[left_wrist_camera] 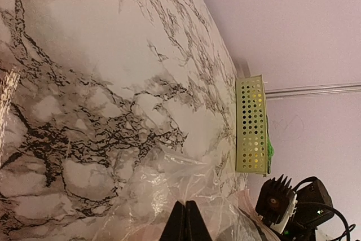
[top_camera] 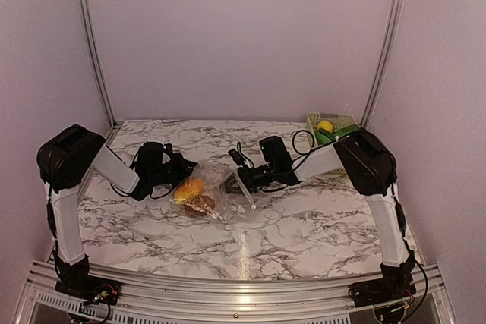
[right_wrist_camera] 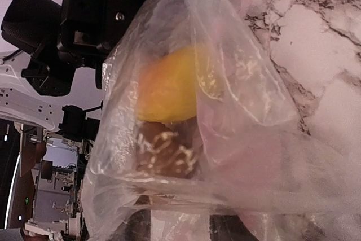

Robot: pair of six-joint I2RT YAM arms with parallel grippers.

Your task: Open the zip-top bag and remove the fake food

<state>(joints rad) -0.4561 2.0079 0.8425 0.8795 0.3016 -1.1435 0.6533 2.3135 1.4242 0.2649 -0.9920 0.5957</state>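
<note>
The zip-top bag [top_camera: 220, 196] lay crumpled at the middle of the surface [top_camera: 304, 225]. It was a clear, crinkly film catching the glare, and a whitish zip strip [top_camera: 244, 187] ran slantwise along its right-hand edge in the top view. Toward the bag's left side sat a smooth yellow-orange piece [top_camera: 188, 190]. Just below it, and touching it, was a brown round piece [top_camera: 202, 205]. The right wrist view showed both pressed against the film.

The left gripper [left_wrist_camera: 185, 218] reached in from centre-left of the top view, its arm bent near the left edge and its forearm sloping down to the right. Its jaws were pressed together in a narrow wedge on the bag's film, at the bottom of the left wrist view. The right gripper [top_camera: 238, 180] came in from the right, its forearm sloping down-left to the zip strip. Film draped over its jaws in its own view, and they were partly open.

The surface was white, marble-patterned with dark veins. At the upper right of the top view, in the back corner, a pale green perforated basket [top_camera: 342, 118] held a yellow lemon [top_camera: 325, 125] and green pieces [top_camera: 343, 133], well apart from the bag.
</note>
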